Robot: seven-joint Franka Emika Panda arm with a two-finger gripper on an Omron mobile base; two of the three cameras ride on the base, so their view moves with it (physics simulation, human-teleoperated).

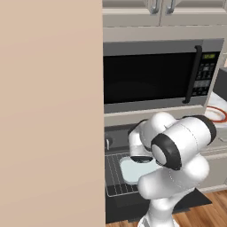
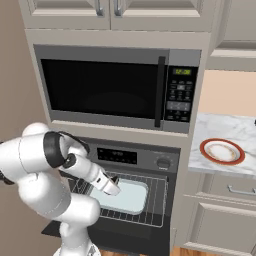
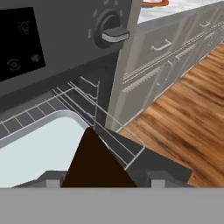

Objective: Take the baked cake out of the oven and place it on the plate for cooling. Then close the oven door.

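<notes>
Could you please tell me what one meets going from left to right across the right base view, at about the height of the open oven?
Robot arm → claw → pale tray on the wire rack → oven knob → plate on the counter.

The dark-brown baked cake (image 3: 96, 164) is seen held up close between the claw's (image 3: 99, 183) fingertips, above the oven's (image 2: 135, 157) pulled-out wire rack. The oven door (image 2: 125, 232) is dropped open; the red-rimmed plate (image 2: 222, 151) is set on the marble worktop (image 2: 220, 127), well apart.

Glossy white rounded arm (image 1: 177, 146) segments, black joint bands, small dark fingertips (image 3: 52, 180)
</notes>
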